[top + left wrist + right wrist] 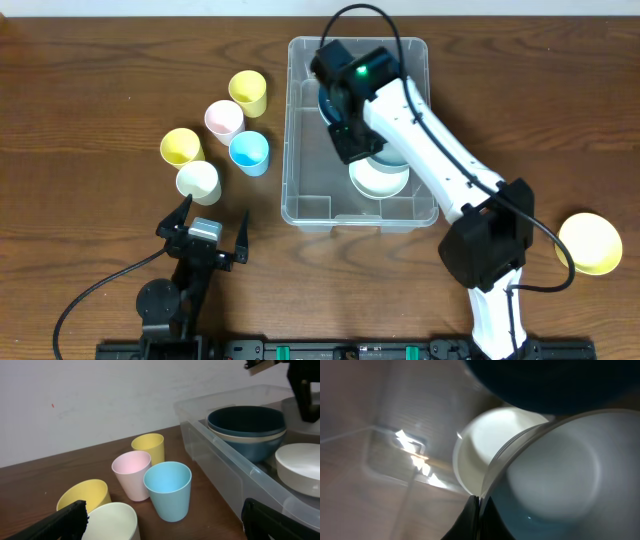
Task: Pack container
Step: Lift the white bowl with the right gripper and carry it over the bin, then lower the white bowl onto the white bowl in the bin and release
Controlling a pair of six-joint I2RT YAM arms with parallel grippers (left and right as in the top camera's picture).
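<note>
Clear container upright, lengthwise near-far; left fingers apart — right fingers tight on bowl rim

The right arm has 2 long, smooth white links joined by boxy black joint housings. A small green light glows on the black housing at its wrist. A thin black cable arcs off that housing, and the same cable loops beside the blocky black lower joint. The right gripper shows as 2 dark, tapering fingers. The left arm is all black, with a round joint low down and a pale grey block behind the left gripper. Its 2 fingers are black, angular and matte. A trailing black cable leaves its base.
</note>
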